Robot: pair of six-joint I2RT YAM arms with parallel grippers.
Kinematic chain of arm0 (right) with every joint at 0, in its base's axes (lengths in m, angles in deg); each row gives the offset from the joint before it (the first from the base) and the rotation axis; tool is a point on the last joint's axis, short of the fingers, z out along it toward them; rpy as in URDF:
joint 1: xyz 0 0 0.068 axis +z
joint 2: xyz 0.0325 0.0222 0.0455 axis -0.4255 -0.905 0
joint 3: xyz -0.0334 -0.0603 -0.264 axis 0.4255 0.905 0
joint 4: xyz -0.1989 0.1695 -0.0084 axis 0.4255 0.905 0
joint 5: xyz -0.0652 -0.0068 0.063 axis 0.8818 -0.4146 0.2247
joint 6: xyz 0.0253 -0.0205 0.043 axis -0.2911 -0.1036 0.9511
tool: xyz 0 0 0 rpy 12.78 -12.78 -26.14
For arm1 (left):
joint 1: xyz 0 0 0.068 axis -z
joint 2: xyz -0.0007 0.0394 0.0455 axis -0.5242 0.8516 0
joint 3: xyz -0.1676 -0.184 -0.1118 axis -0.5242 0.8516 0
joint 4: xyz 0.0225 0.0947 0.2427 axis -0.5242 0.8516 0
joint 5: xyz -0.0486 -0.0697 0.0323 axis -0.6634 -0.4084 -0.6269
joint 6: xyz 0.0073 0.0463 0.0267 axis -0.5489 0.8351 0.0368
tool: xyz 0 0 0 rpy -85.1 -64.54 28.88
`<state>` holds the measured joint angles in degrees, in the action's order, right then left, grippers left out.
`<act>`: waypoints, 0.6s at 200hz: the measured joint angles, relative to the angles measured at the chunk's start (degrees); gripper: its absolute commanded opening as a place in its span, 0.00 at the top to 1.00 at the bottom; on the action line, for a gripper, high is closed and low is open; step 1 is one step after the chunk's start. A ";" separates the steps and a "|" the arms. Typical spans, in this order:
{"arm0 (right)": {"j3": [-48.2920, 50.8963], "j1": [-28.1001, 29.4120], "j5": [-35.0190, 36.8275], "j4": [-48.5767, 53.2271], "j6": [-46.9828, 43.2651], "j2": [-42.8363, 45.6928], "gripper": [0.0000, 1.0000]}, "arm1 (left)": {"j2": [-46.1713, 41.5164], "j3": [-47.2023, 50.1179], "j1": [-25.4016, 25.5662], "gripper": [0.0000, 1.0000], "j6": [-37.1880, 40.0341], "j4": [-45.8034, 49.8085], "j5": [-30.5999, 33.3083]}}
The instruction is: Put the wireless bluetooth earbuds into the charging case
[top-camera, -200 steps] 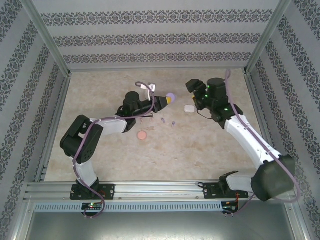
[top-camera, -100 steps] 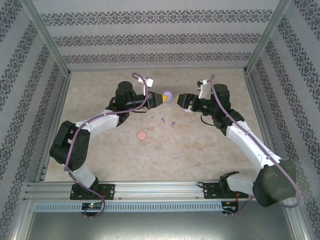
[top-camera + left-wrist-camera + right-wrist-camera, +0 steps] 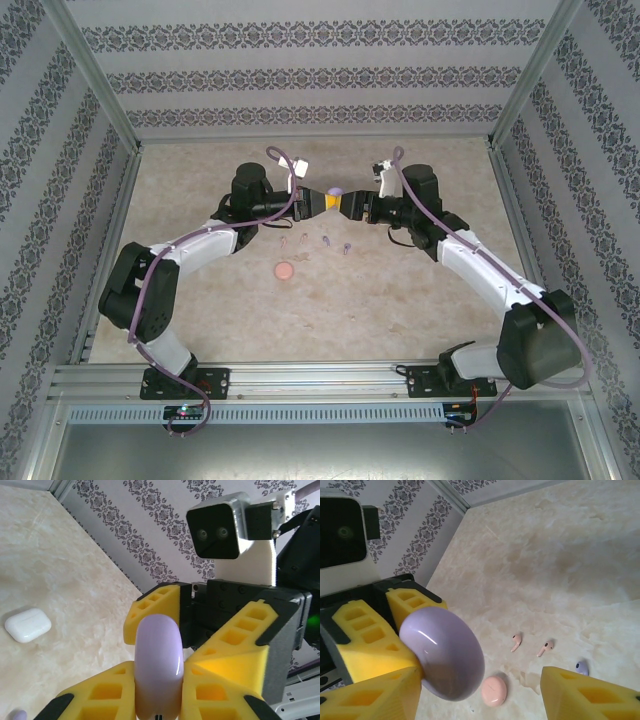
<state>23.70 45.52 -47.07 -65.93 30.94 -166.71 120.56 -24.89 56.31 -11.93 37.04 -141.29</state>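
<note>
Case (image 3: pixel 157 665) tight in left claw (image 3: pixel 159 672), right claw (image 3: pixel 480 677) apart around it; pink earbuds (image 3: pixel 516 642) from right wrist.

The light is bright and even, shadows faint, with a small glare streak on the purple case (image 3: pixel 157 660).

We are seeing a glossy lilac charging case (image 3: pixel 157 665) framed by the bright yellow, black-backed fingers of the left gripper (image 3: pixel 328 201) and the right gripper (image 3: pixel 352 206). We are also seeing a beige marbled table (image 3: pixel 560 555), a white case (image 3: pixel 27 625), a salmon-pink case (image 3: pixel 494 690), two pink earbuds (image 3: pixel 516 642) and a pale purple earbud (image 3: pixel 581 668). The white walls (image 3: pixel 150 520) are showing grey damask stripes.
</note>
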 measured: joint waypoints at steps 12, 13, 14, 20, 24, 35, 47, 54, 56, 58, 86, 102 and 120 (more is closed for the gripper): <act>0.00 -0.46 0.00 -0.31 0.00 -0.26 0.38 | -0.28 0.00 -0.02 1.00 0.00 0.33 0.11; 0.00 -0.50 -0.04 -0.33 0.00 -0.26 0.38 | -0.28 0.00 -0.02 1.00 0.00 0.37 0.11; 0.00 -0.55 -0.09 -0.35 0.00 -0.26 0.38 | -0.31 0.00 -0.02 1.00 0.00 0.39 0.11; 0.00 -0.74 -0.22 -0.48 0.00 -0.35 0.39 | -0.37 0.00 -0.02 1.00 0.00 0.55 0.22; 0.00 -0.94 -0.35 -0.63 0.02 -0.37 0.39 | -0.42 0.00 -0.02 1.00 0.00 0.61 0.28; 0.09 -1.57 -0.55 -1.27 0.02 -0.52 0.40 | -0.50 0.00 -0.02 1.00 0.00 0.81 0.33; 0.50 -2.56 -0.26 -2.12 0.20 -0.72 0.41 | -0.76 0.00 0.00 1.00 0.00 1.07 0.11; 0.90 -3.30 0.11 -2.60 0.39 -0.98 0.41 | -1.14 0.00 0.07 1.00 0.00 1.05 -0.33; 1.03 -3.50 0.17 -2.69 0.52 -1.11 0.41 | -1.31 0.00 0.07 1.00 0.00 1.05 -0.44; 1.16 -3.74 0.20 -2.80 0.52 -1.25 0.41 | -1.46 0.00 0.11 1.00 0.00 1.05 -0.57; 3.08 -5.27 0.83 -2.95 1.57 -2.60 0.41 | -4.15 0.00 0.44 1.00 0.07 1.03 -1.60; 4.11 -5.51 0.59 -2.97 1.77 -2.27 0.41 | -5.01 0.00 0.44 1.00 0.28 1.01 -1.75; 5.55 -5.53 0.09 -2.91 2.23 -0.20 0.41 | -5.09 0.00 0.44 1.00 0.44 1.01 -1.70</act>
<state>29.25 39.99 -46.98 -68.83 33.17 -166.91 115.47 -24.89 56.74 -11.49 38.04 -143.00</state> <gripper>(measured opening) 0.589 0.179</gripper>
